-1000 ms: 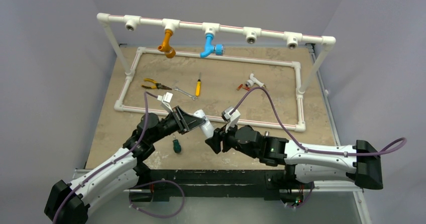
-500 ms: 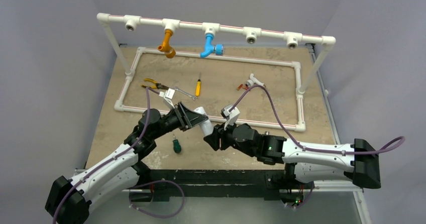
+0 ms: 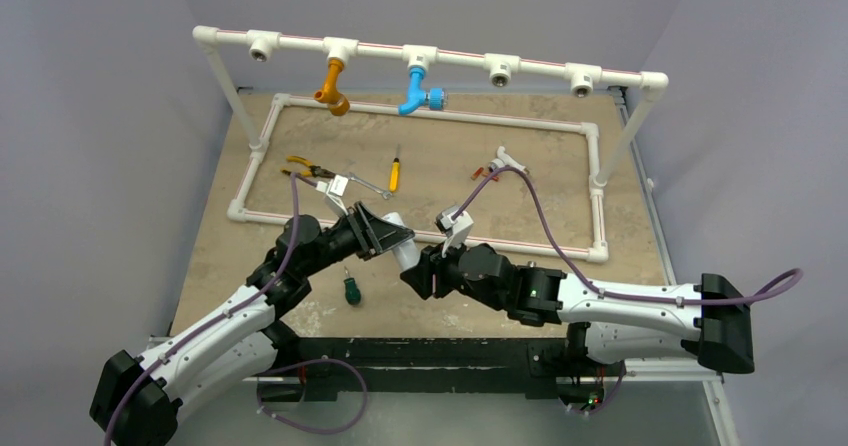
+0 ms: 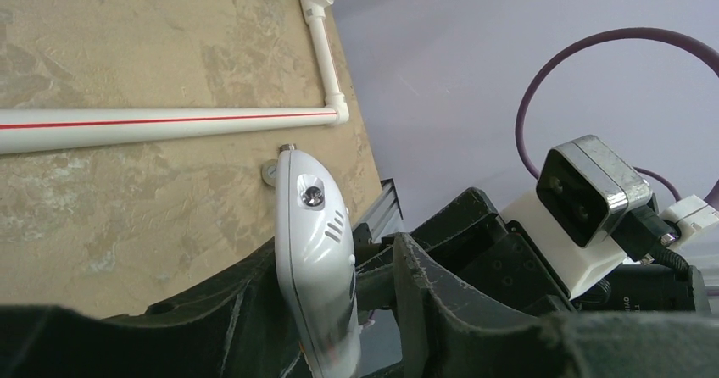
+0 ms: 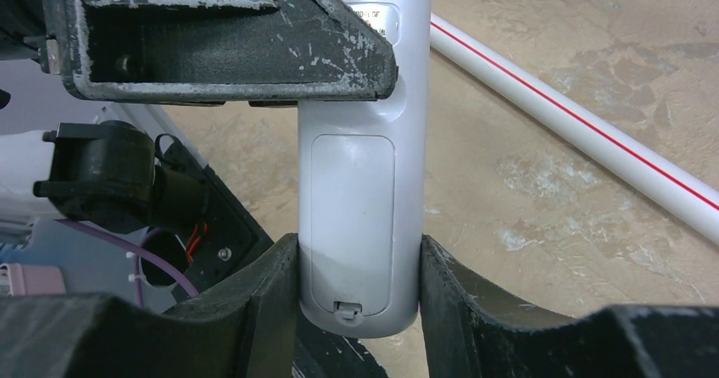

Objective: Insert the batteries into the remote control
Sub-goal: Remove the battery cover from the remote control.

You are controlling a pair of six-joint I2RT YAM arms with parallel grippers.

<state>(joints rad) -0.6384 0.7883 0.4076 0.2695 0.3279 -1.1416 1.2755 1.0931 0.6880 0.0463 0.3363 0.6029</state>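
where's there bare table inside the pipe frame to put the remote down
Widest bare patch: inside the pipe frame, between the T-fitting and its right-hand pipe. A smaller one lies between the yellow screwdriver and the batteries beside the T-fitting. The left end is crowded with pliers and wrench.

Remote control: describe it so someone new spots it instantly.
Start at the white pipe frame, middle of its near rail. The remote control is the slim white handset lifted there, clamped in the right gripper. Unlike the round pipes, it is flat.
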